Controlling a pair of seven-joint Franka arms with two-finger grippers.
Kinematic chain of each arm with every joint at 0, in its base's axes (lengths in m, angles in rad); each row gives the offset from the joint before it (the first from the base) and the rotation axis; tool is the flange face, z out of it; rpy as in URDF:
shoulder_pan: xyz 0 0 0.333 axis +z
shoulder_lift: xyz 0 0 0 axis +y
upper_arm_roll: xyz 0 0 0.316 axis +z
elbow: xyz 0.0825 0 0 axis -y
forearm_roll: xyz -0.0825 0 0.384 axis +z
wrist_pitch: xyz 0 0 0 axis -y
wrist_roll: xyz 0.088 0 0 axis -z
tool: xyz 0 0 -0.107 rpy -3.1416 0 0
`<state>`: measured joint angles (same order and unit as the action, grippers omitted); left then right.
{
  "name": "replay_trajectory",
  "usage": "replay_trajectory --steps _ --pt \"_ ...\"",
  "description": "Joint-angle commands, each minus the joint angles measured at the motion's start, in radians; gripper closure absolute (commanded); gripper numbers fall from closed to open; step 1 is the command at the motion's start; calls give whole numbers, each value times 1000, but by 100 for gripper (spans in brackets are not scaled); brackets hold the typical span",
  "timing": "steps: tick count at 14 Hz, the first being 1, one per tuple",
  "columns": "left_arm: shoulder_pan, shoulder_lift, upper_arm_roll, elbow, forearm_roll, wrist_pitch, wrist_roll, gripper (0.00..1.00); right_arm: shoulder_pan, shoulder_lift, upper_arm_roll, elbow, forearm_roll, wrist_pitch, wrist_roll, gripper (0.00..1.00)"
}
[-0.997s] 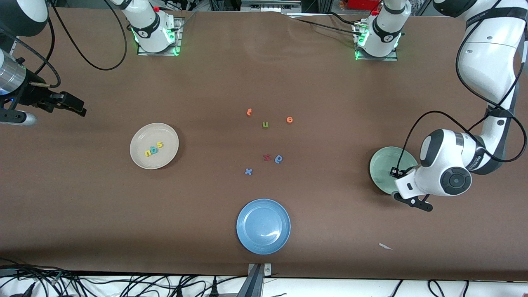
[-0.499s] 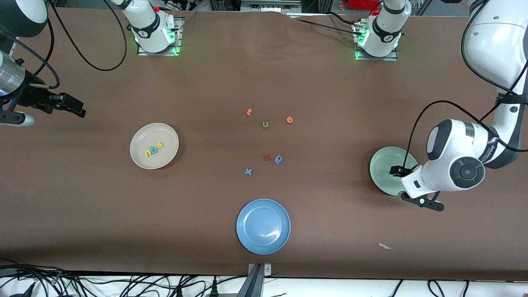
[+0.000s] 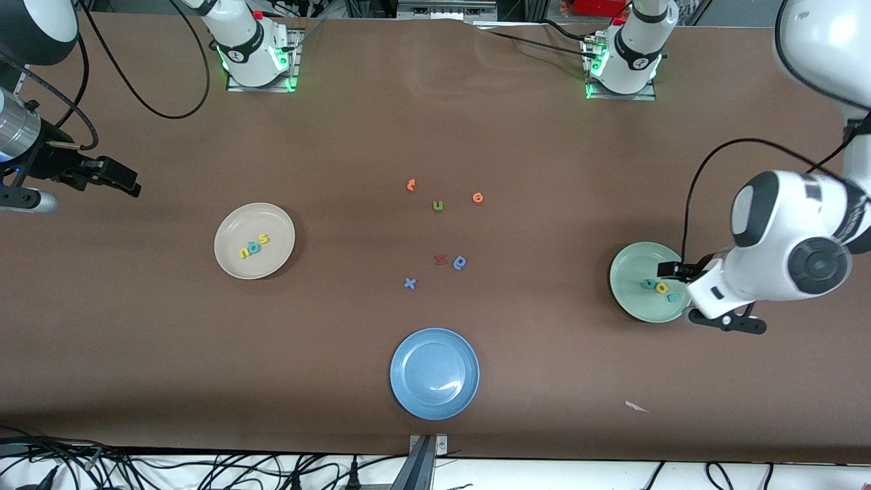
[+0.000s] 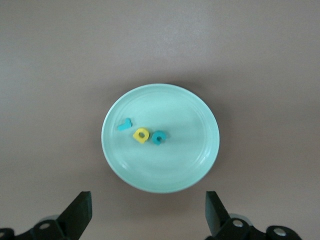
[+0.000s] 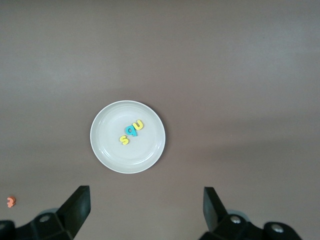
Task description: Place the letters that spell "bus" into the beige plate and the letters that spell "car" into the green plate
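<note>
Now both words look sorted. The teal c point(image 4: 159, 137), yellow a point(image 4: 141, 135) and teal r point(image 4: 124, 124) lie close together in the green plate point(image 3: 629, 296) at the left arm's end of the table. The yellow u point(image 5: 138, 125), teal b point(image 5: 131, 131) and yellow s point(image 5: 123, 139) sit in the beige plate point(image 3: 235, 265) toward the right arm's end.

The left gripper point(image 4: 147, 212) hangs over the green plate's edge, fingers spread wide and empty. The right gripper point(image 5: 145, 210) waits up above the table near the beige plate, equally wide and empty.

Leftover letters lie mid-table: an olive u point(image 3: 437, 205), orange ones point(image 3: 478, 197) and a blue x point(image 3: 409, 283), with the blue plate point(image 3: 408, 395) nearest the front camera.

What remains, I judge, is pulling the left arm away: lift straight up first, so nothing brushes the rim or the light foam pieces.
</note>
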<state>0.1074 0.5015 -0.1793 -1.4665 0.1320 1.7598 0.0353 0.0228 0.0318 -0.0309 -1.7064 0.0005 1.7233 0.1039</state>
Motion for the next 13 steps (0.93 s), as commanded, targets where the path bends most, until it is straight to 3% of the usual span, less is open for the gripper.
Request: replay_trajectory --steps 1,2,5,9,13 --pt "-67 -226 101 -164 -84 -6 38 0 5 16 -4 30 -13 -8 0 0" --pt "-84 -277 110 -173 -84 -35 38 0 5 16 -4 30 -11 -8 -1 0" --pt "-149 -392 225 -172 -139 -62 41 0 3 16 -6 30 -8 -10 -6 0" --pt "-172 -491 241 -170 -132 -144 58 0 3 16 -6 30 -7 -10 -7 0" --pt "-222 -525 291 -173 -130 -181 58 0 3 16 -6 30 -5 -8 -7 0"
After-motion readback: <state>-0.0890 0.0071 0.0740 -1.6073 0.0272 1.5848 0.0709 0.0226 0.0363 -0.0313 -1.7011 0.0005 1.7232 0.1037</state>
